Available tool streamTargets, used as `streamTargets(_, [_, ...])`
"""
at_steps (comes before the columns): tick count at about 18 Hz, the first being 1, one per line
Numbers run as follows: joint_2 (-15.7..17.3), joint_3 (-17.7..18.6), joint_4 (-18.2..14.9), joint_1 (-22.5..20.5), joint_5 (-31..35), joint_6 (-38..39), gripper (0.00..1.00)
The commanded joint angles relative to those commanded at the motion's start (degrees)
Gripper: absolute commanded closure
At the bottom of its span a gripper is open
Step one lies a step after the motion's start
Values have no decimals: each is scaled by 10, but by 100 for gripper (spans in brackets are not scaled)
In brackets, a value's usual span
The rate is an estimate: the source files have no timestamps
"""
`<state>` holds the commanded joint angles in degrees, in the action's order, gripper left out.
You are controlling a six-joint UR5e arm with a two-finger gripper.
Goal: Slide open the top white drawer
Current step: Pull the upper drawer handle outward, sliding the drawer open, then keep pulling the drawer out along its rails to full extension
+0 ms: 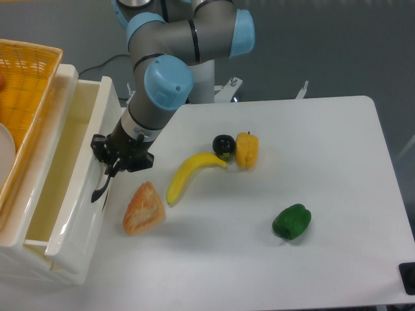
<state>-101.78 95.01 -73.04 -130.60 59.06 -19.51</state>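
The top white drawer stands at the left, pulled out from under the cabinet top, and its pale inside shows no contents. Its curved black handle hangs on the front panel. My gripper reaches down against the upper end of that handle, with the dark fingers closed around it. The arm's grey and blue wrist rises behind it toward the back of the table.
A yellow wicker basket sits on the cabinet top at the far left. On the white table lie a bread piece, a banana, a dark round fruit, a yellow pepper and a green pepper.
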Motion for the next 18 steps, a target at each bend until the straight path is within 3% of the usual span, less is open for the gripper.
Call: streamTargets(18, [0,-2,0,-37,9,-2,86])
